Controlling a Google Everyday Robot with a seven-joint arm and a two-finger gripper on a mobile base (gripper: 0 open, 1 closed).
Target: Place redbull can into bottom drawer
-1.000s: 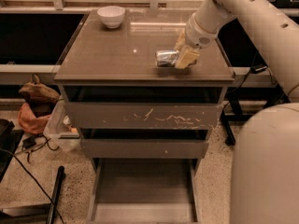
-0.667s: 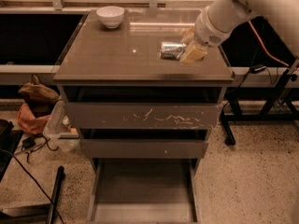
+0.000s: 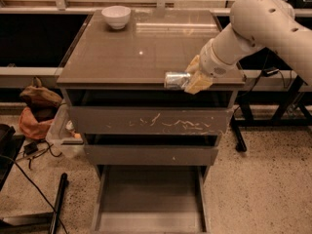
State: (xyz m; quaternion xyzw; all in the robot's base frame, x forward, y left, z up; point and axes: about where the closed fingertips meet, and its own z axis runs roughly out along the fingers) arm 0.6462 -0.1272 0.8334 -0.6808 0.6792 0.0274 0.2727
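Note:
The redbull can (image 3: 175, 80) is a small silvery can lying sideways in my gripper (image 3: 191, 80), held in the air at the cabinet top's front edge, right of centre. The yellowish fingers (image 3: 197, 83) are shut on the can's right end. The white arm reaches in from the upper right. The bottom drawer (image 3: 150, 199) is pulled out below, a shallow tray with a flat bare floor and low side walls. Above it are the plain-fronted middle drawer (image 3: 151, 155) and the top drawer with the white-scratched front (image 3: 151, 121).
A white bowl (image 3: 116, 16) stands at the back left of the cabinet top (image 3: 136, 48). Bags and cables (image 3: 36, 111) lie on the floor to the left. A black table leg (image 3: 239, 130) stands to the right.
The gripper has lowered the can and carried it forward to the front edge. The arm has swung toward the camera.

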